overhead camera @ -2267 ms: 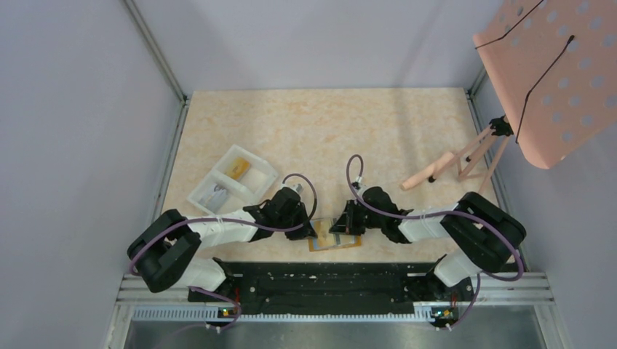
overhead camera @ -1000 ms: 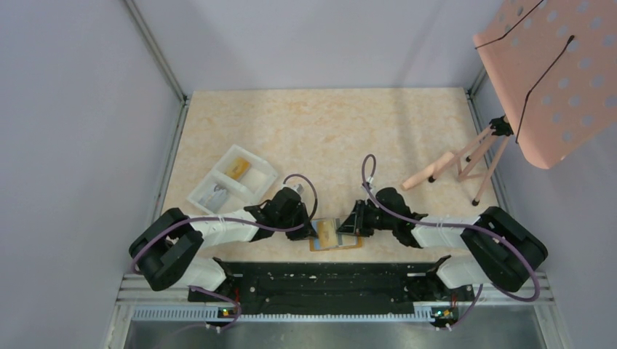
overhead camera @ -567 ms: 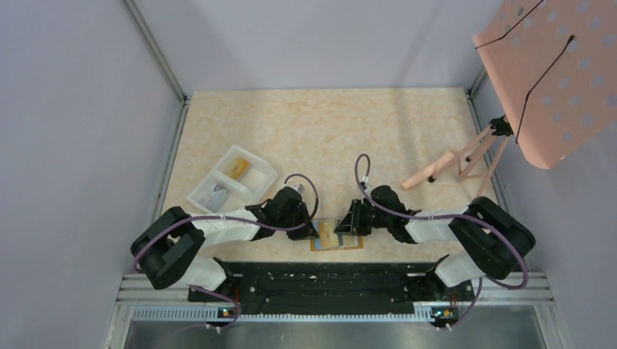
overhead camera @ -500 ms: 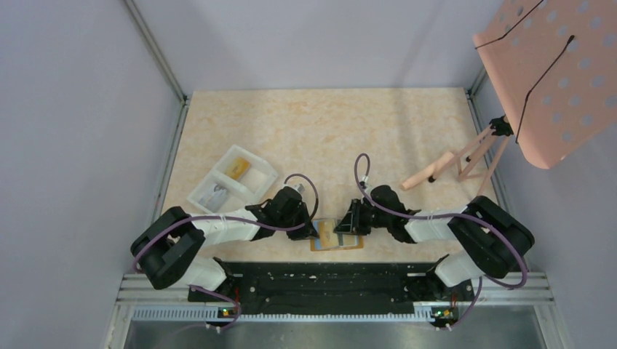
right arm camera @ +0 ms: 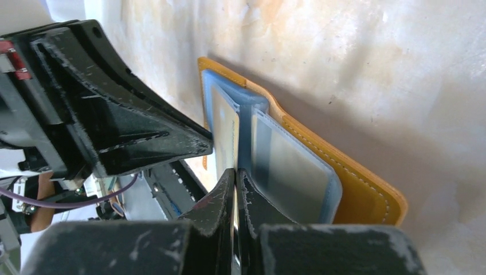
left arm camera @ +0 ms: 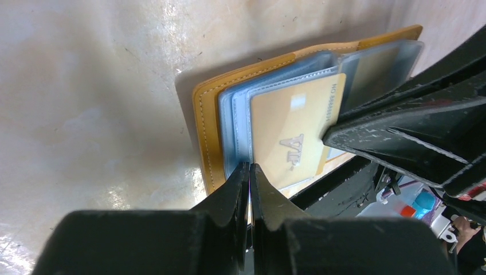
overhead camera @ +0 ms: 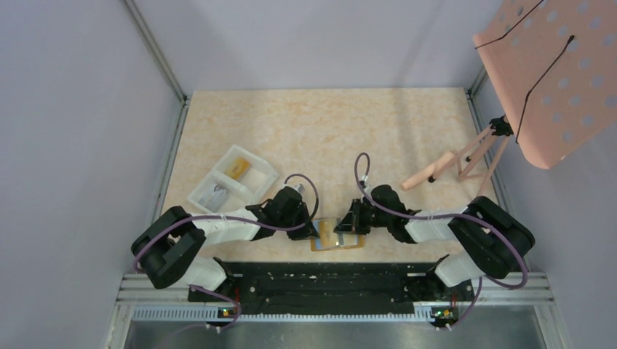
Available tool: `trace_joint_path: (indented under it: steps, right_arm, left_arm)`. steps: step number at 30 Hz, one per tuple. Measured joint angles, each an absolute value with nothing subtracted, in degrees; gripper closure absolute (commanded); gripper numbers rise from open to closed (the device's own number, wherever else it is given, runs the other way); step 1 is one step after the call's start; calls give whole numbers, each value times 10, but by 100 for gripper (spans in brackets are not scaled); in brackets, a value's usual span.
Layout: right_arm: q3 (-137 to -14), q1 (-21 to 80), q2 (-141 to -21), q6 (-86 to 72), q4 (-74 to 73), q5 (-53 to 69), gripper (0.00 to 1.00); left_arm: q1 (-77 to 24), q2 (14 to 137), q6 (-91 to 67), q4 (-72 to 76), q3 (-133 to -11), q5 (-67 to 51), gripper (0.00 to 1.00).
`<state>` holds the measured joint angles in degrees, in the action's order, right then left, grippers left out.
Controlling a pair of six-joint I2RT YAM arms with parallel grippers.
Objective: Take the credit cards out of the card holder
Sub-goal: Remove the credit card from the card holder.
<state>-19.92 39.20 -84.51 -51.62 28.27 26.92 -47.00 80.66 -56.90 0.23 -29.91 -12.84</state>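
Seen from above, a pale marbled table top [overhead camera: 327, 123] fills the middle. At the left lies a white two-compartment plastic tray [overhead camera: 231, 180], well apart from the arms' tips. To its right, the black left gripper [overhead camera: 317, 231] reaches in low toward the near edge of the table. In its wrist view, its two fingers are closed to a hairline and pinch the near edge of the clear plastic sleeves. Those sleeves belong to a small flat tan-orange folding card holder [left arm camera: 205, 129], which lies open on the table between the two arms, close to the near edge. A pale gold credit card marked VIP [left arm camera: 292, 134] sits inside one clear sleeve of the card holder. The other sleeves look bluish and their contents cannot be made out. From the right, the black right gripper [right arm camera: 235, 172] meets the card holder, its fingers pressed almost together on a raised sleeve leaf. Whether it grips a card or only the plastic cannot be told. At the far right, a pink perforated board on a thin-legged stand [overhead camera: 553, 65] stands beside the table's edge.
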Motion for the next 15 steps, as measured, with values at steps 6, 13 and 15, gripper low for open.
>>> trace_joint_path:
  steps: [6, 13, 15]
  right_arm:
    - [-199, 392, -815, -512, 266, 272, 100]
    - [-186, 391, -815, -523, 284, 281, 97]
    - [-180, 390, -815, -527, 288, 281, 95]
  left_arm:
    - [-470, 808, -569, 6, -299, -130, 90]
    - [-470, 813, -571, 14, -299, -136, 90]
    - [-470, 815, -572, 17, -299, -138, 90]
